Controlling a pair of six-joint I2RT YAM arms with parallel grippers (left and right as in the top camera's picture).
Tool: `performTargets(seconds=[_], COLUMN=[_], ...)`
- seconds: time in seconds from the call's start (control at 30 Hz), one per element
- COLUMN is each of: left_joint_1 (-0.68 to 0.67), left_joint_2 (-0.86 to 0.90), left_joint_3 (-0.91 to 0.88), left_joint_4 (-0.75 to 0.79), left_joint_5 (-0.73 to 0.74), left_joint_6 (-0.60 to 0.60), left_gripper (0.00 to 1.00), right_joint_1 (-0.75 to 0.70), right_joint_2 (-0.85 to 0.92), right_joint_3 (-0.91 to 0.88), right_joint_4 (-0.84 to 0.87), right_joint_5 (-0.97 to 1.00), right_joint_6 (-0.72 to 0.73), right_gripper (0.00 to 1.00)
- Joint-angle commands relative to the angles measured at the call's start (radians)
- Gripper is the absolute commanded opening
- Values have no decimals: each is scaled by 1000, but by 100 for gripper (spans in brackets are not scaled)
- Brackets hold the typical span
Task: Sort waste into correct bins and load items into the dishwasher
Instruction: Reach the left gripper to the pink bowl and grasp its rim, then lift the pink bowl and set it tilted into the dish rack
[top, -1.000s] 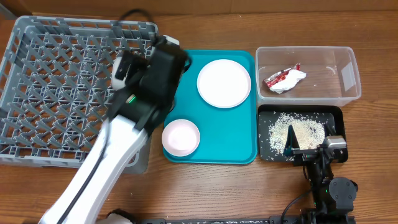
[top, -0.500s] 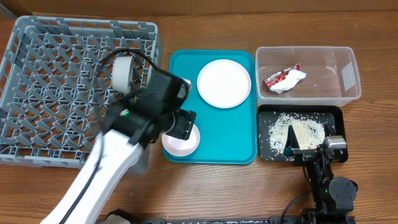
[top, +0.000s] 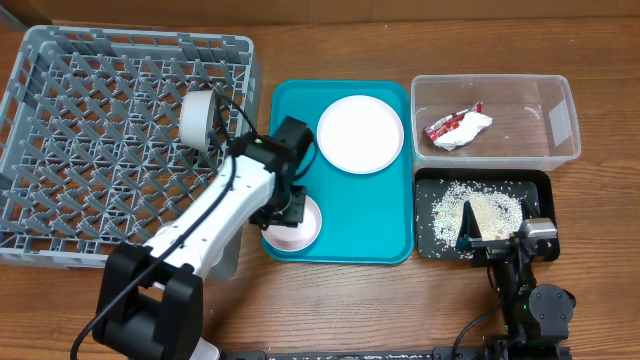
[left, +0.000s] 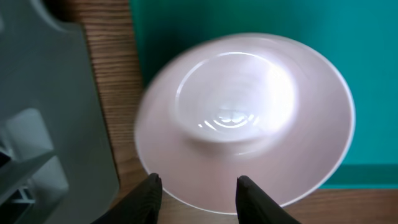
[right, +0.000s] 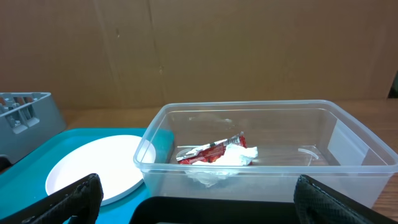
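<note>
Hovering over a pinkish bowl (left: 249, 112), the left gripper (left: 198, 186) has its two dark fingers spread apart, the near rim of the bowl showing in the gap between them; whether either finger touches the bowl cannot be told. The bowl stands upright and empty on the near left corner of a teal tray (top: 370, 215), just beside the rack (top: 130, 40). Seen from overhead, the left arm reaches across the table (top: 330, 300) from its near edge and slants over the rack's corner to the bowl.

A white plate (top: 360, 133) lies flat on the far half of the same teal tray, apart from the bowl. A white cup (top: 197, 120) lies on its side on the lattice floor of the rack, toward its right wall.

To the right, the wrapper (top: 455, 128) with its tissue rests inside the clear tub (top: 490, 80). Rice (top: 480, 210) is heaped in the black tray (top: 545, 185), which sits just in front of the tub.

The right gripper (right: 196, 190) is well above the near edge of the black tray, fingers wide apart and holding nothing, its camera looking across to the tub and the plate.
</note>
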Motion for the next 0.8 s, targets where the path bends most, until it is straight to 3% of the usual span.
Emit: performTargets(seconds=[0.0, 0.13, 0.37, 0.4, 0.5, 0.53, 0.77], left_joint_1=[31, 51, 64, 64, 64, 64, 62], left_joint_2=[0, 3, 8, 8, 8, 8, -27], left_joint_3=[-7, -46, -155, -163, -160, -151, -20], left_joint_4=[2, 24, 129, 137, 147, 142, 32], left_joint_5=[-21, -48, -54, -55, -53, -51, -79], left_joint_6=[-26, -36, -39, -39, -38, -38, -10], left_gripper=[45, 46, 37, 34, 8, 4, 4], right_joint_1=[-6, -6, -6, -6, -6, -6, -6], right_joint_2=[-12, -12, -12, -12, -12, -12, -12], right_joint_3=[-11, -11, -11, -11, -11, -11, -11], right_joint_4=[4, 4, 4, 4, 4, 4, 4], right_joint_5=[2, 2, 2, 2, 2, 2, 2], right_joint_6=[-4, -4, -4, -4, -4, -4, -4], right_gripper=[100, 100, 100, 100, 100, 100, 100])
